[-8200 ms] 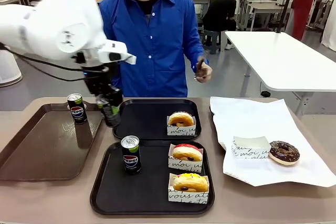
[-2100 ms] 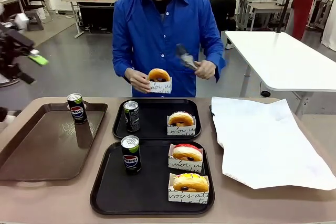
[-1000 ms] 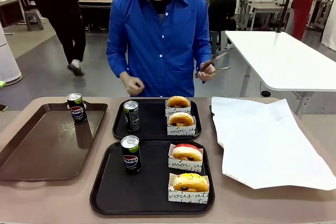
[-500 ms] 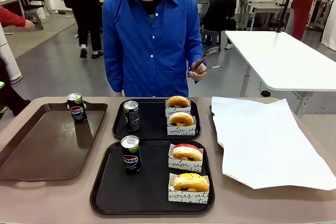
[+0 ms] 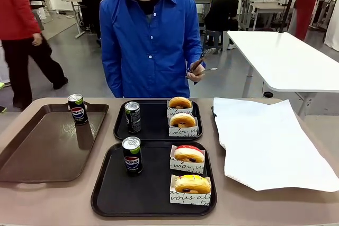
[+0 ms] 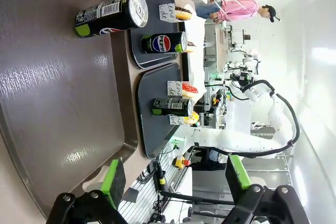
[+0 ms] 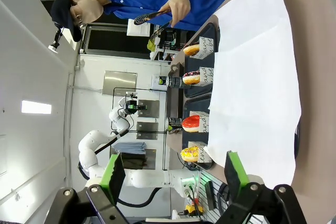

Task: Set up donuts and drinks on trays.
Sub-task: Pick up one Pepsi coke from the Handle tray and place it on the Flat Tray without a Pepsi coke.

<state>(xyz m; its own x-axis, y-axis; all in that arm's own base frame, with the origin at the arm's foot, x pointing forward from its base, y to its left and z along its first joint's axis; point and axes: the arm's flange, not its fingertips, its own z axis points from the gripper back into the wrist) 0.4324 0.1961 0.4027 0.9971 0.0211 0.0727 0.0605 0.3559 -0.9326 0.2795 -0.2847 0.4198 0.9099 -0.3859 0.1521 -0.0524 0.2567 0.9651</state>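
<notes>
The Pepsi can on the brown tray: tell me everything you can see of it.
The Pepsi can is slim and black with a silver top, a round red-white-blue logo and a green band near the rim. It stands upright and unopened-looking at the middle of the far end of the glossy brown tray, its reflection on the tray surface. Nothing else touches it.

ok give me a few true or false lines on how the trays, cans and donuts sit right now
1. Each black plastic tray, far and near, holds one black Pepsi can and two sleeved donuts. True.
2. The long brown glossy tray holds two cans. False: one can stands at its far end.
3. The yellow-iced donut sits on the near tray. True.
4. A chocolate donut lies on the white paper sheet. False: the sheet is bare.
5. The left tool is shut on a can. False: it is open, holding nothing.
</notes>
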